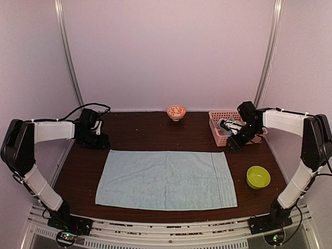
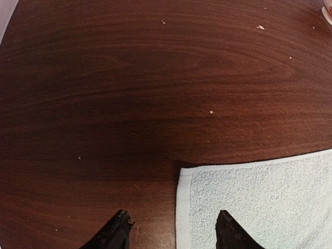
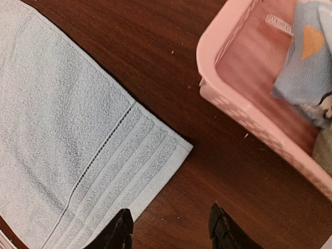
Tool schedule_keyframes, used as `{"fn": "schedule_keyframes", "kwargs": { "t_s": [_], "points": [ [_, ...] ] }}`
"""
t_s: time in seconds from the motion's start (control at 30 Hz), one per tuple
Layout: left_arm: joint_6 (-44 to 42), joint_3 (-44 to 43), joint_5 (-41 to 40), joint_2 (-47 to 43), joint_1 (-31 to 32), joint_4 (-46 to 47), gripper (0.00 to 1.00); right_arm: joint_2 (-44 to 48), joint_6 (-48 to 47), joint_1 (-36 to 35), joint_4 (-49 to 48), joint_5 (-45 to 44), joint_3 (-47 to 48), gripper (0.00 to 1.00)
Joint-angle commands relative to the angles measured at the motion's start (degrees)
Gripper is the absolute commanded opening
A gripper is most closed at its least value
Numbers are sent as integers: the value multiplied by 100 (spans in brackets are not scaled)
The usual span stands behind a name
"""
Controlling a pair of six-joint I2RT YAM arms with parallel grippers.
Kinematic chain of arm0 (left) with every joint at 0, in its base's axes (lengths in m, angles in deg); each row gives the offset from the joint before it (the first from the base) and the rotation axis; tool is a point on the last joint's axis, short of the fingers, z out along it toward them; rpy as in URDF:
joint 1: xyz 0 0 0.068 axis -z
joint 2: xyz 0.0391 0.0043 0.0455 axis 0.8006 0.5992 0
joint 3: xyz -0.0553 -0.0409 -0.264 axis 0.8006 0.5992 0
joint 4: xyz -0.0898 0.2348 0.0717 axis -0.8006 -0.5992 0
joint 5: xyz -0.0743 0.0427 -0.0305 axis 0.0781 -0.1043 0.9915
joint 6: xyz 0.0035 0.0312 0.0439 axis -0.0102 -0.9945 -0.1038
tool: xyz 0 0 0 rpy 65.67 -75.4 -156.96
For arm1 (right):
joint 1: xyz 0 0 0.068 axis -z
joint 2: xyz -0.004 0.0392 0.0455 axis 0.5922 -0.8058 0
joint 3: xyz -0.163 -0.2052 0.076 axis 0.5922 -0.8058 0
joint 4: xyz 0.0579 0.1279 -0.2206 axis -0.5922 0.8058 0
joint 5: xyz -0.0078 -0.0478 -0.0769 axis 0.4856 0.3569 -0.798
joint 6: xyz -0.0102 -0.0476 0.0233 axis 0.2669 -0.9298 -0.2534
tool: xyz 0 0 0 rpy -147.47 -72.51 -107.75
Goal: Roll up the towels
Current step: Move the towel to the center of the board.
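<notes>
1. Left gripper (image 2: 173,218): jaws apart, nothing between them. It hangs at the bottom of its wrist view over the far-left corner of the plain towel (image 1: 166,179), with one finger above bare table (image 1: 140,129) and the other above cloth.
2. Right gripper (image 3: 170,213): jaws apart, empty. It hovers over bare wood between the towel's hemmed far-right corner and the pink basket (image 3: 233,98).
3. Plain towel lies flat across the centre of the overhead view, long side left to right, with no roll begun. Judgement: spread flat so a roll can start cleanly from one edge.
4. Spotted towel (image 3: 306,52) sits bunched inside the basket, upper right of the right wrist view. Probably waiting its turn.
5. Judgement: one gripper at each far corner suits a two-handed pinch along that edge.
6. Green bowl (image 1: 258,177) stands right of the towel, apart from it.
</notes>
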Motion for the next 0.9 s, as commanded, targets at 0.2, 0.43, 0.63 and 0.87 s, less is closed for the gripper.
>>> {"fn": "schedule_keyframes", "kwargs": {
  "t_s": [0.2,0.43,0.63,0.87],
  "points": [
    [23,76,893,715,-257,771,51,-302,-276,-30,-287,933,-456,43],
    [172,173,951,948,-343,1120,40,-328,-220,-35,-325,1157,-503,43],
    [101,75,914,1196,-345,1165,34,-366,-239,-34,-361,1216,-603,41],
    [-18,25,529,1323,-291,1053,28,-394,-219,-30,-411,1230,-650,41]
  ]
}}
